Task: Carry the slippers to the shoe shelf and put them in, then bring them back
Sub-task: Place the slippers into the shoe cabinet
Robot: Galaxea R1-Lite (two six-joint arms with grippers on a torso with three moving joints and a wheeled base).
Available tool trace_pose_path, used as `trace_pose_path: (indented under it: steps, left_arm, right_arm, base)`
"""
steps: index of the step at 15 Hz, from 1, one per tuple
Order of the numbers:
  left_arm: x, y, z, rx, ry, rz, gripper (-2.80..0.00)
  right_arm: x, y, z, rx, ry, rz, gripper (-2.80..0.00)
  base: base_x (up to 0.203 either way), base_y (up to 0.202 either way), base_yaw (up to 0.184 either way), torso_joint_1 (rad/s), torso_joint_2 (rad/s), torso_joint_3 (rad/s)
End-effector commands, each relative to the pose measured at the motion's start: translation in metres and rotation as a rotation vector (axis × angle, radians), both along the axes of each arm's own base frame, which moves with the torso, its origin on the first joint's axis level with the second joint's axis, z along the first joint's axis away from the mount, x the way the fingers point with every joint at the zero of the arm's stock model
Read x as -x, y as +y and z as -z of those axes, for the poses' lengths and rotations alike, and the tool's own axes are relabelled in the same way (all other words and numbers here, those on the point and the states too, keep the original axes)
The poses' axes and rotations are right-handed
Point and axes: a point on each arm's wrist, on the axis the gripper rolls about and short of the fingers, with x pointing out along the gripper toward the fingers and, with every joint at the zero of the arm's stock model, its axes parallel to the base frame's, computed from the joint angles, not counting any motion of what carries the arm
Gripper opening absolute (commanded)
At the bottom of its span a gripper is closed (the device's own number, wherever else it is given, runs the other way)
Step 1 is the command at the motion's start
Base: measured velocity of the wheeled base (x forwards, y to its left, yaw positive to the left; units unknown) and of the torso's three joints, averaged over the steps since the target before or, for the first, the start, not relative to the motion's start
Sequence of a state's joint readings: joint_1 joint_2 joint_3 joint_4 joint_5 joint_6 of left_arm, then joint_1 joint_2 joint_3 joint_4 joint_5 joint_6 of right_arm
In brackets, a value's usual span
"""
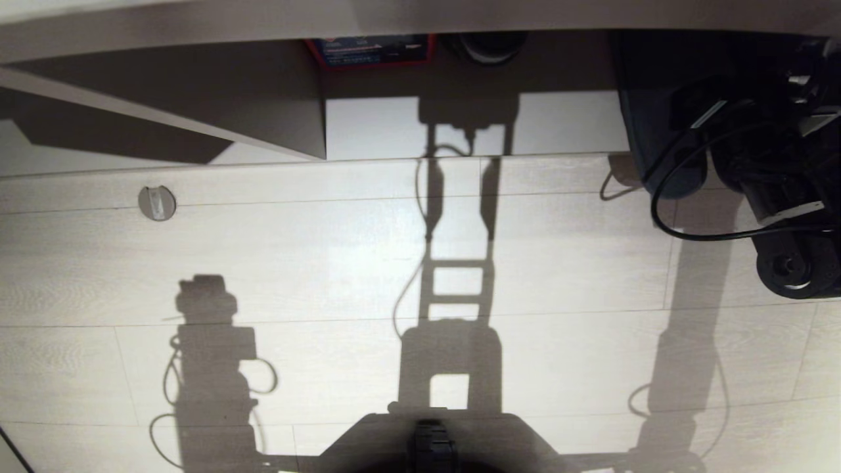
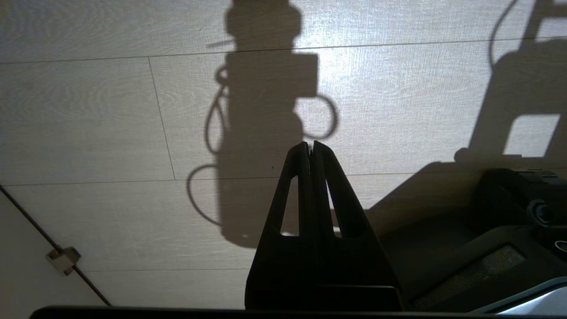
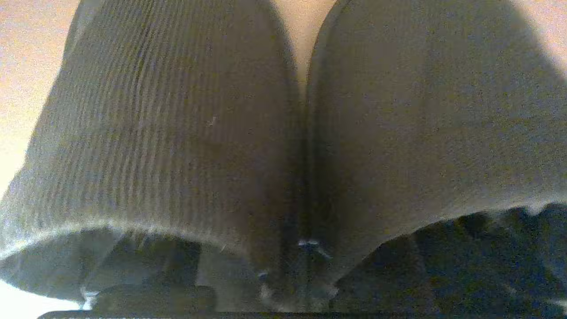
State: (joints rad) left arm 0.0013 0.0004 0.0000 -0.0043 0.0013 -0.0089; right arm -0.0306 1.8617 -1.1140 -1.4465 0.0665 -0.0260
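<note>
Filling the right wrist view, the slippers are lying side by side, touching, toes pointing away, on a pale surface; the right gripper's fingers are apart and still opening; the right arm is reaching toward the shelf; the left gripper is hanging pinched together over the floor.

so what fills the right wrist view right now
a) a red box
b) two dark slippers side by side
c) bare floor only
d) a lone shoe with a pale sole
b: the slippers lie side by side, toes away from the camera, a narrow gap between them.
</note>
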Motion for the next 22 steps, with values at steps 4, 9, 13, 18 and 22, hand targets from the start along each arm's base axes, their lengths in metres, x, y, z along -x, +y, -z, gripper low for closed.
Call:
trace_pose_path:
  steps: [4,9,13,18,22]
  left_arm:
    - [0.0,0.0,0.0,0.0,-0.001,-0.001,-2.8]
    - [0.0,0.0,0.0,0.0,-0.001,-0.001,-2.8]
    - [0.0,0.0,0.0,0.0,-0.001,-0.001,-2.8]
    - [0.0,0.0,0.0,0.0,-0.001,-0.001,-2.8]
    - [0.0,0.0,0.0,0.0,-0.001,-0.001,-2.8]
  right_arm:
    - [0.005,0.0,-0.004,0.001,0.016,-0.002,0.0]
    - [0.013,-0.001,-0.008,-0.002,0.035,0.001,0.0]
    - [0.015,-0.005,-0.006,-0.002,0.063,0.013,0.0]
    - [0.023,-0.004,0.0,-0.004,0.112,0.015,0.0]
    - [0.037,-0.004,-0.003,-0.003,0.114,0.013,0.0]
  base:
    - [0.0,0.0,0.0,0.0,0.0,0.0]
    - [0.0,0.0,0.0,0.0,0.0,0.0]
    - [0.0,0.0,0.0,0.0,0.0,0.0]
    - [0.0,0.0,0.0,0.0,0.0,0.0]
    - [0.0,0.0,0.0,0.0,0.0,0.0]
